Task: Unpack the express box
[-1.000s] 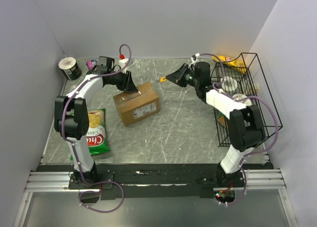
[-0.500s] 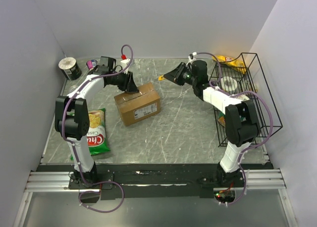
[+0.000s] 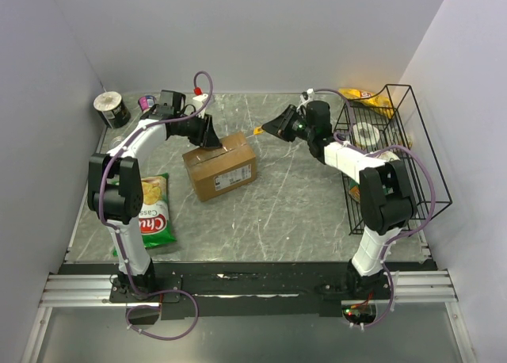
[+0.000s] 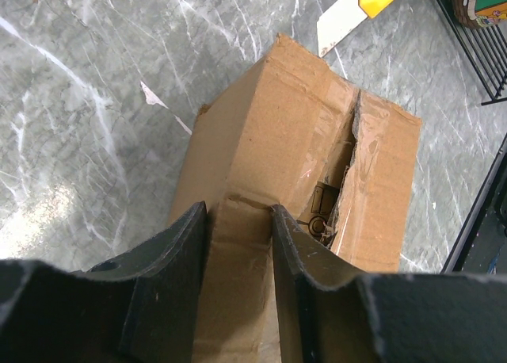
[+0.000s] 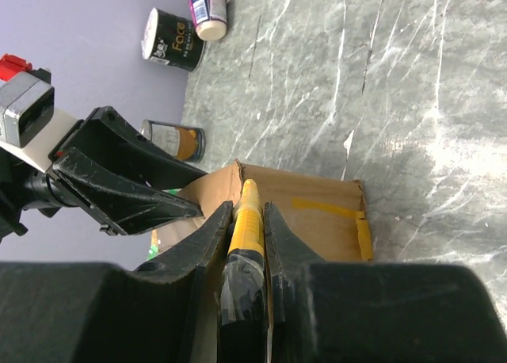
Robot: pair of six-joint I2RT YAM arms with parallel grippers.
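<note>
Looking at the box [image 3: 220, 166], left of centre on the table [image 3: 293, 204], seam up, between the two arms. Straddling its long back edge with the left gripper [image 4: 238, 214], fingers apart with card between them. Can't tell whether biting or just resting there. Clamped hard on the knife [image 5: 248, 187] with the right gripper [image 3: 275, 126], yellow body pinched between both fingers, tip just beside the box's far corner, contact too close to call.

Worth watching the slit [image 4: 349, 153]: torn open along the tape, something brown showing just under it. Go in too steep or too deep here and risk scoring whatever lies inside. Drag along the seam toward the near end and risk running close past the left fingers [image 4: 170, 244], just beside that path. Push sideways rather than along and risk skating the box across the smooth stone, especially with no sure hold at the back edge. Could also snag on the ragged tape and twist the knife in the grip. Best kept shallow, slow, and stopped short of the left gripper.
</note>
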